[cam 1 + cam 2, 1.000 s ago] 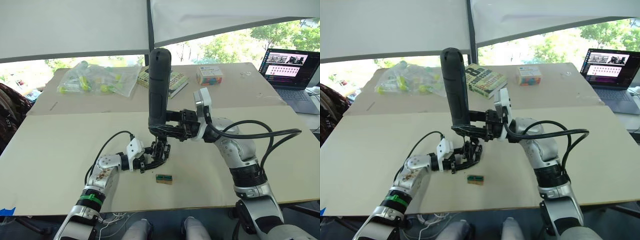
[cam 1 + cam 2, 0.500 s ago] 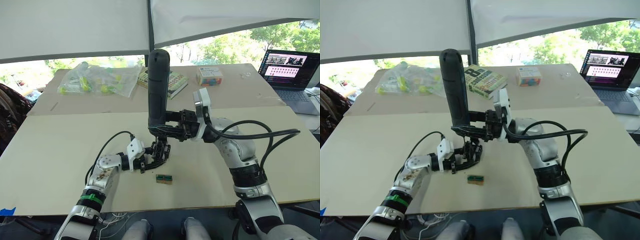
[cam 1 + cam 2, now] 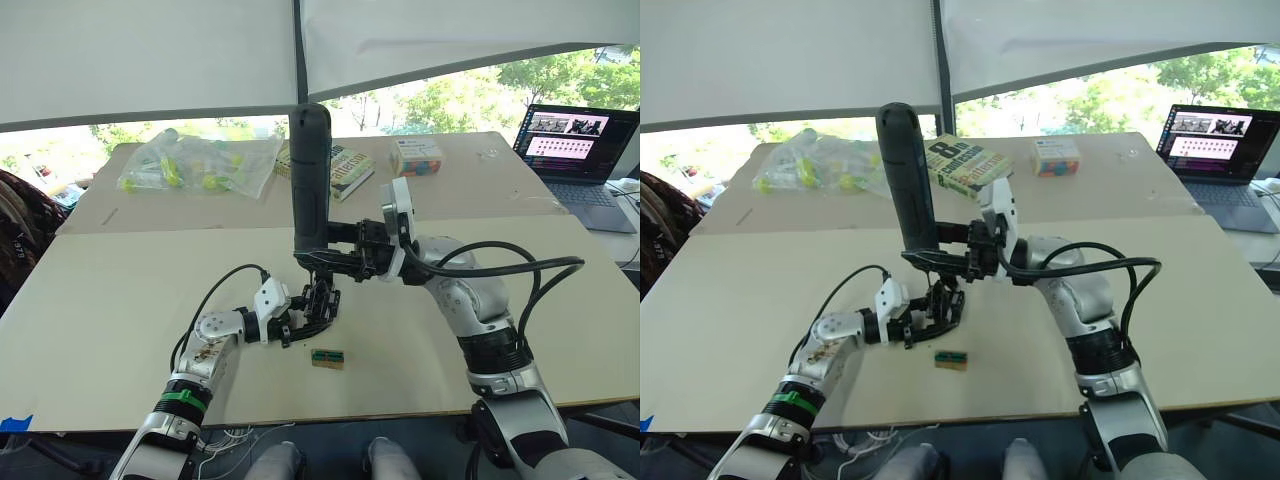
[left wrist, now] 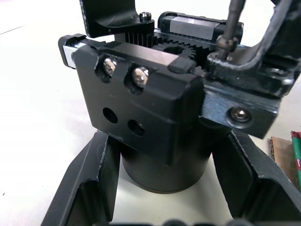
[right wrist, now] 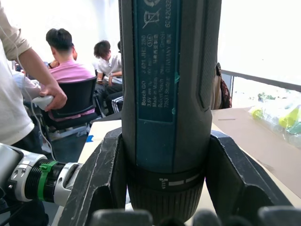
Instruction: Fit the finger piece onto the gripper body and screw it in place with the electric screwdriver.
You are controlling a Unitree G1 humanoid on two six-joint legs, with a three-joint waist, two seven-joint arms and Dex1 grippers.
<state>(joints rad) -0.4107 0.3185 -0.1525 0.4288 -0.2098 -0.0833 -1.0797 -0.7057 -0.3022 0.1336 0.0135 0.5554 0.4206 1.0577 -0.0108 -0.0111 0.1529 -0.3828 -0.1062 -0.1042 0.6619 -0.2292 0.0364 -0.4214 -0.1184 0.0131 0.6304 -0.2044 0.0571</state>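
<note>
The right gripper (image 3: 335, 262) is closed tight around the electric screwdriver (image 3: 311, 180), which stands almost straight up with its thin bit pointing down onto the gripper body (image 4: 155, 117). The left gripper (image 3: 297, 322) has its two fingers pressed on both sides of the gripper body, holding it on the tabletop (image 3: 120, 300). A small green block (image 3: 328, 357) lies just beside them

My left gripper (image 3: 300, 325) lies low, fingers clamped round the gripper body (image 4: 155, 113). My right gripper (image 3: 335, 258), raised, grips the electric screwdriver (image 3: 311, 180) upright.
</note>
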